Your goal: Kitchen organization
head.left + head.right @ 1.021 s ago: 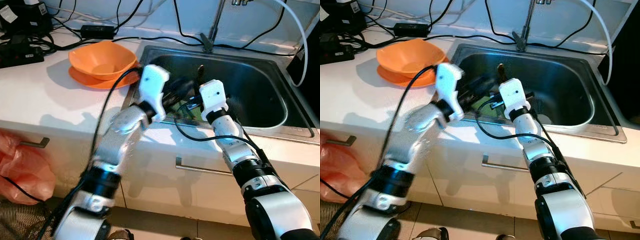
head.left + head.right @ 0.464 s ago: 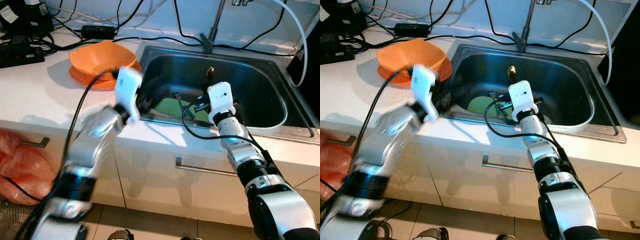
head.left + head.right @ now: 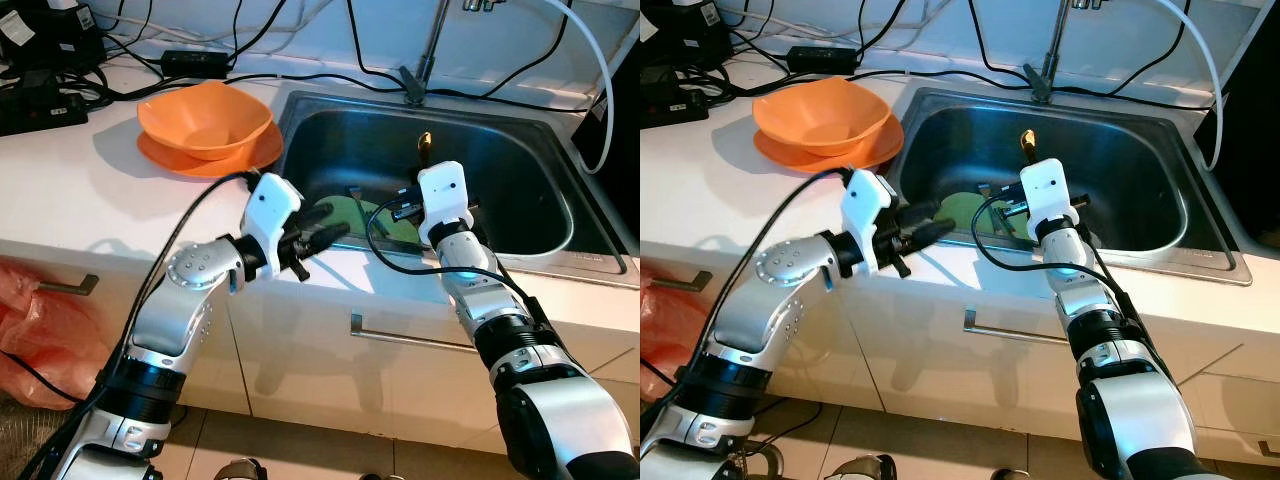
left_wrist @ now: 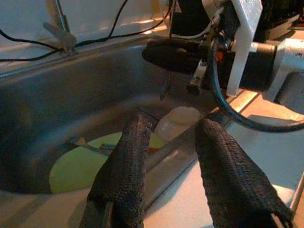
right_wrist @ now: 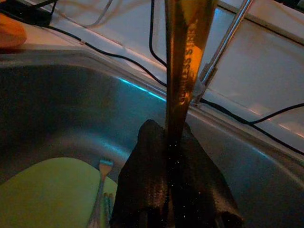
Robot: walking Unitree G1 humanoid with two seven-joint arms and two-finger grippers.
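Observation:
My right gripper hangs over the sink, shut on the handle of a gold-coloured utensil that stands upright, its tip above the fingers. A light green plate lies on the sink bottom with a fork on it. My left gripper is open and holds nothing, just over the sink's front left rim, pointing at the plate. An orange bowl sits on an orange plate on the counter to the left.
The steel sink has a tap at the back. Black cables and power bricks crowd the counter's far left. A pale rounded object lies in the sink. Below are a drawer handle and a pink bag.
My left arm has pulled back out of the sink to its front rim. My right gripper has shifted slightly right with the gold utensil.

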